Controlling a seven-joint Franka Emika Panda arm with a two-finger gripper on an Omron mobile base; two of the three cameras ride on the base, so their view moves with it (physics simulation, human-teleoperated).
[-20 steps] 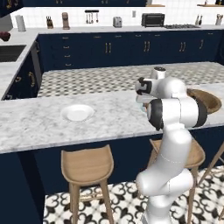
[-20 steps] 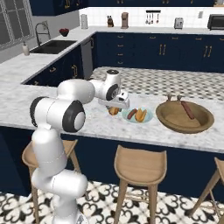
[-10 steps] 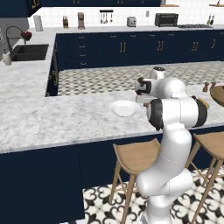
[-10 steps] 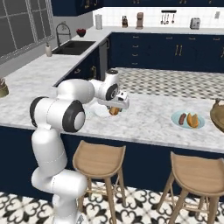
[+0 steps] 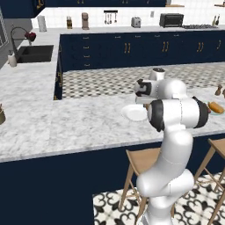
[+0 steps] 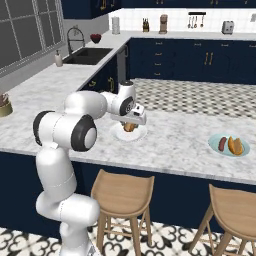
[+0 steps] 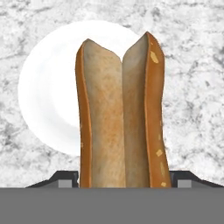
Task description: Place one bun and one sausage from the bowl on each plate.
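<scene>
My gripper (image 6: 131, 125) is shut on a split brown bun (image 7: 120, 113), which stands upright between the dark fingertips (image 7: 65, 177). It hangs just above the white plate (image 7: 46, 87) on the marble counter, seen also as the white plate (image 6: 120, 133) and the white plate (image 5: 133, 113). Further right lies the teal plate (image 6: 214, 145) with a sausage (image 6: 222, 144) and a second bun (image 6: 235, 145) on it. At the right edge of the left base view, this teal plate (image 5: 218, 113) shows behind my arm. The bowl is out of view.
Wooden stools (image 6: 122, 192) stand under the counter's near edge. A sink (image 6: 87, 55) sits on the far left counter, and a small plant pot (image 6: 5, 106) at the left edge. Bare marble stretches left of the white plate (image 5: 66, 123).
The base has driven left along the counter, so the whole scene slid right and the bowl left the views. The bun stays in my gripper, which now hangs over the white plate.
</scene>
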